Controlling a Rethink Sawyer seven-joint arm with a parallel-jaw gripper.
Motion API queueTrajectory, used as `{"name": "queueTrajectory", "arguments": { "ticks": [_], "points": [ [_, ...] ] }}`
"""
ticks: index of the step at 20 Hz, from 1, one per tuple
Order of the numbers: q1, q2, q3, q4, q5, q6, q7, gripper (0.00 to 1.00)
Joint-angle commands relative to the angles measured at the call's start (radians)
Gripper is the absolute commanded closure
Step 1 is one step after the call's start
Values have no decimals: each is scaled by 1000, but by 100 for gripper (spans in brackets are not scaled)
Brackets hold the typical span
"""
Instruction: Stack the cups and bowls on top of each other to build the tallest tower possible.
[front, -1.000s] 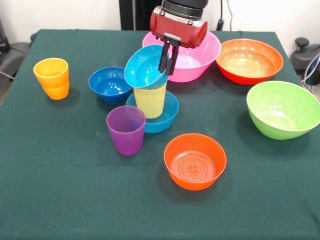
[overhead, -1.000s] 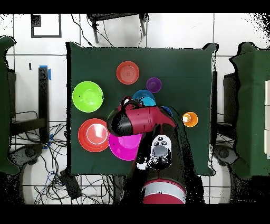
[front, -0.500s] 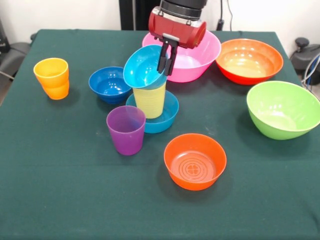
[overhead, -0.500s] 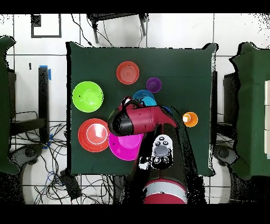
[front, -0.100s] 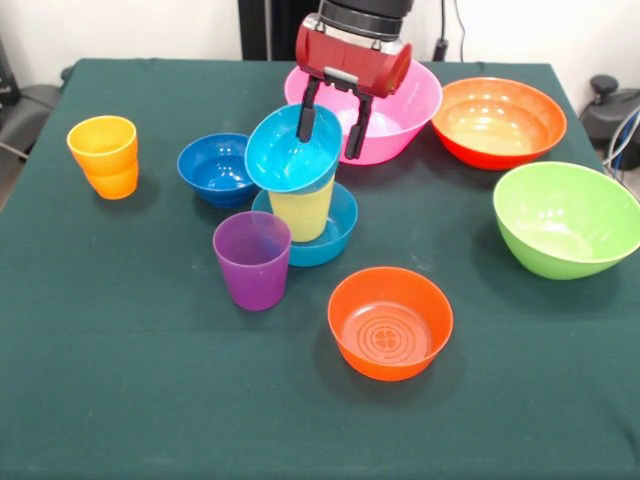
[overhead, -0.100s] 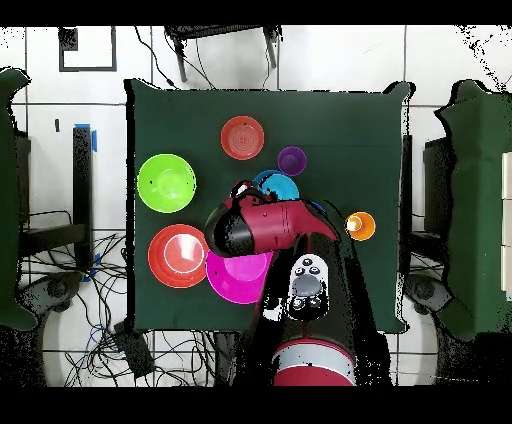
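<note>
The tower stands mid-table: a mid-blue small bowl (front, -0.100s: 340, 225) holds the upright yellow cup (front, -0.100s: 303, 212), and a cyan small bowl (front, -0.100s: 293, 148) rests on the cup's rim, tilted toward the camera. My gripper (front, -0.100s: 331, 128) is open just behind the cyan bowl, one finger on each side of its back rim, gripping nothing. The purple cup (front, -0.100s: 252, 260) stands in front of the tower and the orange cup (front, -0.100s: 104, 156) at the far left. In the overhead view the arm covers most of the tower; only part of the cyan bowl (overhead, -0.100s: 280, 190) shows.
A dark blue small bowl (front, -0.100s: 218, 168) sits left of the tower and an orange-red small bowl (front, -0.100s: 390, 322) in front right. The large pink bowl (front, -0.100s: 400, 110), large orange-red bowl (front, -0.100s: 498, 122) and lime green bowl (front, -0.100s: 566, 218) line the back and right.
The gripper was shut on the cyan bowl's rim and has opened. The bowl now lies released on the yellow cup, sitting lower and flatter.
</note>
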Motion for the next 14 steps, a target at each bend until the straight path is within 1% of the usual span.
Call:
{"name": "queueTrajectory", "arguments": {
  "ticks": [1, 2, 4, 5, 10, 14],
  "points": [
    [0, 57, 67, -56, -57, -33, -26, 0],
    [-5, 56, 73, -55, -54, -27, -31, 0],
    [-21, 50, 97, -58, -41, 27, -59, 0],
    [-17, 51, 94, -57, -39, 14, -47, 0],
    [-31, 53, 116, -52, -36, 25, -59, 0],
    [-52, 52, 141, -47, -32, 53, -79, 0]
  ]
}}
